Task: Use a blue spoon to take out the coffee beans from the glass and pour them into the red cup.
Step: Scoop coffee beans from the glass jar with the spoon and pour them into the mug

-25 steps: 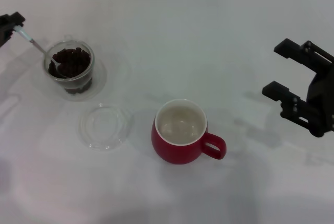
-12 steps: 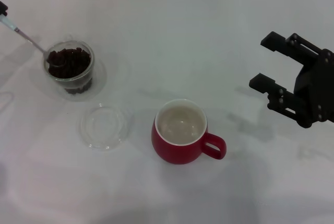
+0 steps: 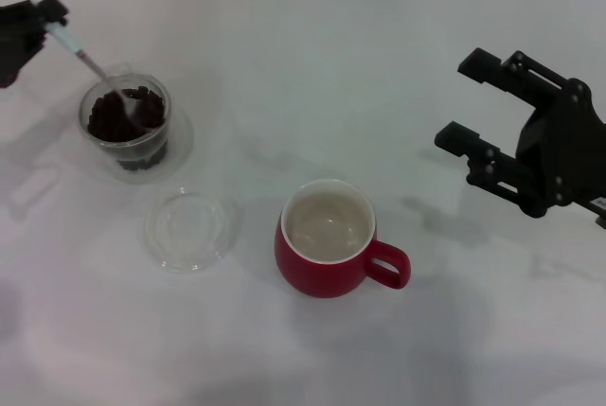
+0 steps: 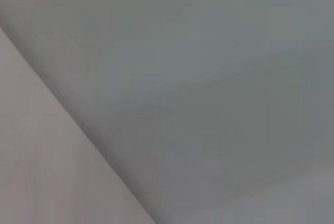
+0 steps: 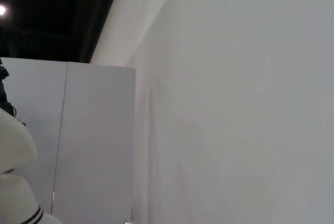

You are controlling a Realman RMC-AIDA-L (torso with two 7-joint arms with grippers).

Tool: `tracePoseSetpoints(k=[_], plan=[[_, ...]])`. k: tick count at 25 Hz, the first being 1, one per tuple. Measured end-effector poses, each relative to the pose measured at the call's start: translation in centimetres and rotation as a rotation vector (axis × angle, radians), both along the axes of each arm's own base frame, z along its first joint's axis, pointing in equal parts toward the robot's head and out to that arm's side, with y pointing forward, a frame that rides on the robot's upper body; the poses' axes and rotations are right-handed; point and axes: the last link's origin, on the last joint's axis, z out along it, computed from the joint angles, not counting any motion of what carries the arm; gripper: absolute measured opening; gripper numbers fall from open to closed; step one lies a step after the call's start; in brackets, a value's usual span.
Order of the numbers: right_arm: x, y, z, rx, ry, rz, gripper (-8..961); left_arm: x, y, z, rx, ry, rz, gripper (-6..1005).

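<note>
Blue spoon (image 3: 91, 63): bowl in glass (image 3: 125, 122) among coffee beans (image 3: 123, 114)
Left gripper (image 3: 45, 22): clamped on handle
Right gripper (image 3: 473, 103): jaws apart, right of red cup (image 3: 327, 240)

Looked down steeply from the head onto a white table (image 3: 312, 65), wide enough to take in the glass (image 3: 126, 122) at far left, the red cup (image 3: 329, 238) near centre and the right gripper (image 3: 466, 103) at the right edge. Left wrist view pressed close against blank grey, nothing recognisable. Right wrist view faced off the table toward pale wall panels (image 5: 94, 145) and dark ceiling (image 5: 52, 10). Shared nothing recognisable between views.
</note>
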Motion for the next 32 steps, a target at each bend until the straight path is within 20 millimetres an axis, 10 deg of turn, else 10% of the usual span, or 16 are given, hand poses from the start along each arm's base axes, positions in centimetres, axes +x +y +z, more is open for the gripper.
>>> tracePoseSetpoints(k=[32], plan=[[1.0,-0.4,-0.1,0.033,0.011,-0.096,700,11.3,-0.6,-9.1,-0.158,0.131,-0.646,129]])
